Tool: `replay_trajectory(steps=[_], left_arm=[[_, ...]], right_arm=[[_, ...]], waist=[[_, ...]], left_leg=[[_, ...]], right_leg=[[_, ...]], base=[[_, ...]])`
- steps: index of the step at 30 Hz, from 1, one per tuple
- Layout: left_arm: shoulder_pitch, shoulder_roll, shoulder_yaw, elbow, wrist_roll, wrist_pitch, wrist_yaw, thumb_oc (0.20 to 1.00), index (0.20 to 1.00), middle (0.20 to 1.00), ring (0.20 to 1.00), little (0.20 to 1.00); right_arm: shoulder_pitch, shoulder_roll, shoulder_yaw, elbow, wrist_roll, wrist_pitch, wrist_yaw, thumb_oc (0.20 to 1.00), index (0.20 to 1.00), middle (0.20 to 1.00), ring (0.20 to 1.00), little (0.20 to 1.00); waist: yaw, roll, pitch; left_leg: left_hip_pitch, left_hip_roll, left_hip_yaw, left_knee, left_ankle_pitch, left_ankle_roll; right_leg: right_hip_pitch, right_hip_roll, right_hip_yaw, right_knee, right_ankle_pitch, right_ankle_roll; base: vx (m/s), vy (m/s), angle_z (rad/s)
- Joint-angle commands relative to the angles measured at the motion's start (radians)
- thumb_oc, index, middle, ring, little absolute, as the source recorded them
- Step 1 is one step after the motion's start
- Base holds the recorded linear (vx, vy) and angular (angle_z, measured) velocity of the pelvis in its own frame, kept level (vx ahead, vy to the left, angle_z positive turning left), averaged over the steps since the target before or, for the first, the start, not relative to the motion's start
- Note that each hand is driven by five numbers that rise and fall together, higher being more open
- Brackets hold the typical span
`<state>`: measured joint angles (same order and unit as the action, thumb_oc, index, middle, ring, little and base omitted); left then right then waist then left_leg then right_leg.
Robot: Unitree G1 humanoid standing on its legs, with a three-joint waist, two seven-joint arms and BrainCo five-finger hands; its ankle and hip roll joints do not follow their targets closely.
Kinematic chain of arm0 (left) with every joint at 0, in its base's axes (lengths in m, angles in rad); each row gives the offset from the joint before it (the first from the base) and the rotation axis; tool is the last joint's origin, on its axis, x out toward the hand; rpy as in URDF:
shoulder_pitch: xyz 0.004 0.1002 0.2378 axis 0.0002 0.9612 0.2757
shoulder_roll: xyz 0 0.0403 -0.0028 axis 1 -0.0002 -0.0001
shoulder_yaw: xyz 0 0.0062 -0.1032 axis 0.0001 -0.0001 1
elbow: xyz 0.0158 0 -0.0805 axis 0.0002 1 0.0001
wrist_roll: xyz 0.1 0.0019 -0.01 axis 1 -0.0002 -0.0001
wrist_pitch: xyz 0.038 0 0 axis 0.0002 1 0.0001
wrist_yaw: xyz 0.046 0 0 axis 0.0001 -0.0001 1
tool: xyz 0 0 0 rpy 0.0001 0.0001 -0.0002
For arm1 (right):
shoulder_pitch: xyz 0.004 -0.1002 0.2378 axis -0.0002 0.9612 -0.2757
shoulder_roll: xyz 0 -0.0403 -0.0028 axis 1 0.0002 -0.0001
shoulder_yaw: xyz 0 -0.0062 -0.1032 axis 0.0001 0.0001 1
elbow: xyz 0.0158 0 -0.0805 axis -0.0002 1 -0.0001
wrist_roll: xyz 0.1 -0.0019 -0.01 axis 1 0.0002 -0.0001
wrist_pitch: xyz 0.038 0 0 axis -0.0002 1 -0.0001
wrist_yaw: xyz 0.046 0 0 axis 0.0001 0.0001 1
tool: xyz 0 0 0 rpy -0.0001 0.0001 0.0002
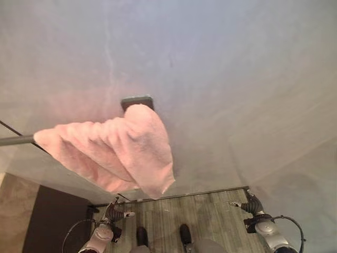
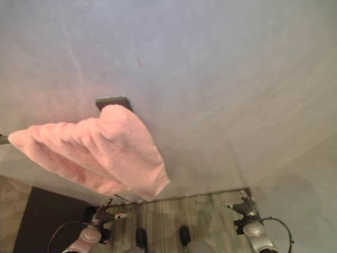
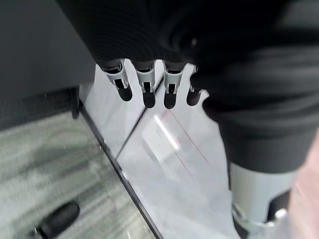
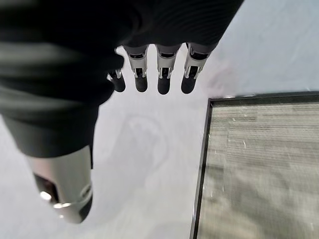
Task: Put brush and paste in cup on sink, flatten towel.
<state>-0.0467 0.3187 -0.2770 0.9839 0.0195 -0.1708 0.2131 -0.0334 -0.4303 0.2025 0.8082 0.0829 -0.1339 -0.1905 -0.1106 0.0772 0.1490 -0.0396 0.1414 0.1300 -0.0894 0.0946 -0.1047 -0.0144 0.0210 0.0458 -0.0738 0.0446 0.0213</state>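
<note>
Pink towel: bunched over a rail at 9 o'clock on the wall. Left hand, right hand: held low at 6 o'clock, fingers straight, nothing grasped.

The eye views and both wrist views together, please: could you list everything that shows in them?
towel: one, pink, bunched and draped over the rail against the wall
rail: one, grey, running out from under the towel toward the robot's left
mount: one, dark grey, on the wall just above the towel
wall: one, pale grey
floor: grey wood-look planks, below the wall
left hand: one, fingers straight, low beside the wall
right hand: one, fingers straight, low beside the wall
</note>
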Motion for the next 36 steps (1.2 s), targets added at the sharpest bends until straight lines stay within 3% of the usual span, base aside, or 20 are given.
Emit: replay_trajectory(steps=[1, 4, 7, 8, 13, 17, 28, 36], left_arm=[[0.044, 0.103, 0.041, -0.091, 0.004, -0.041, -0.001, 1.000, 1.000, 1.000, 1.000, 1.000], [0.079, 0.148, 0.053, -0.166, 0.008, -0.054, -0.016, 1.000, 1.000, 1.000, 1.000, 1.000], [0.167, 0.293, 0.081, -0.378, 0.054, -0.114, -0.048, 1.000, 1.000, 1.000, 1.000, 1.000], [0.171, 0.295, 0.083, -0.382, 0.053, -0.112, -0.049, 1.000, 1.000, 1.000, 1.000, 1.000], [0.251, 0.398, 0.187, -0.575, -0.048, -0.173, -0.059, 1.000, 1.000, 1.000, 1.000, 1.000], [0.255, 0.470, 0.231, -0.717, -0.117, -0.201, -0.086, 1.000, 1.000, 1.000, 1.000, 1.000], [0.080, 0.565, 0.174, -0.851, -0.276, -0.231, -0.166, 1.000, 1.000, 1.000, 1.000, 1.000], [-0.037, 0.552, 0.130, -0.852, -0.381, -0.229, -0.196, 1.000, 1.000, 1.000, 1.000, 1.000]], right_arm=[[-0.033, -0.011, -0.028, -0.168, 0.011, -0.055, 0.003, 1.000, 1.000, 1.000, 1.000, 1.000], [-0.029, -0.033, -0.041, -0.245, 0.029, -0.072, 0.024, 1.000, 1.000, 1.000, 1.000, 1.000], [0.007, -0.095, -0.083, -0.395, 0.096, -0.123, 0.093, 1.000, 1.000, 1.000, 1.000, 1.000], [0.010, -0.095, -0.083, -0.397, 0.097, -0.123, 0.094, 1.000, 1.000, 1.000, 1.000, 1.000], [0.064, -0.171, -0.125, -0.530, 0.153, -0.159, 0.145, 1.000, 1.000, 1.000, 1.000, 1.000], [0.070, -0.210, -0.166, -0.527, 0.250, -0.168, 0.170, 1.000, 1.000, 1.000, 1.000, 1.000], [-0.091, -0.318, -0.081, -0.503, 0.412, -0.159, 0.237, 1.000, 1.000, 1.000, 1.000, 1.000], [-0.237, -0.296, -0.014, -0.510, 0.559, -0.157, 0.263, 1.000, 1.000, 1.000, 1.000, 1.000]], waist=[[0.042, -0.050, -0.036], [0.050, -0.055, -0.038], [0.067, -0.064, -0.040], [0.067, -0.065, -0.041], [0.087, -0.083, -0.047], [0.096, -0.092, -0.053], [0.099, -0.093, -0.062], [0.104, -0.084, -0.049]], left_leg=[[-0.018, -0.025, 0.009, 0.065, -0.025, 0.018], [-0.011, -0.037, 0.012, 0.047, -0.025, 0.023], [-0.006, -0.045, 0.015, 0.026, -0.025, 0.024], [-0.005, -0.045, 0.015, 0.026, -0.025, 0.024], [-0.009, -0.046, 0.006, 0.018, -0.022, 0.020], [-0.017, -0.042, -0.011, 0.006, -0.011, 0.011], [-0.043, -0.035, -0.020, 0.002, 0.001, -0.005], [-0.051, -0.033, -0.013, 0.002, 0.002, -0.007]], right_leg=[[-0.047, -0.201, 0.044, 0.093, -0.001, 0.162], [-0.053, -0.215, 0.039, 0.086, 0.016, 0.179], [-0.050, -0.242, 0.016, 0.058, 0.039, 0.202], [-0.049, -0.242, 0.015, 0.057, 0.039, 0.203], [-0.035, -0.259, -0.022, 0.032, 0.049, 0.212], [-0.023, -0.263, -0.051, 0.018, 0.051, 0.211], [-0.029, -0.268, -0.076, -0.010, 0.069, 0.212], [-0.047, -0.268, -0.069, -0.013, 0.081, 0.213]], base=[[0.00, 0.132, -0.29], [-0.02, 0.090, -0.05], [-0.01, 0.069, 0.02], [0.00, 0.000, 0.00], [0.01, 0.011, 0.09], [0.00, -0.003, 0.03], [-0.01, -0.005, 0.08], [0.00, 0.002, -0.02]])
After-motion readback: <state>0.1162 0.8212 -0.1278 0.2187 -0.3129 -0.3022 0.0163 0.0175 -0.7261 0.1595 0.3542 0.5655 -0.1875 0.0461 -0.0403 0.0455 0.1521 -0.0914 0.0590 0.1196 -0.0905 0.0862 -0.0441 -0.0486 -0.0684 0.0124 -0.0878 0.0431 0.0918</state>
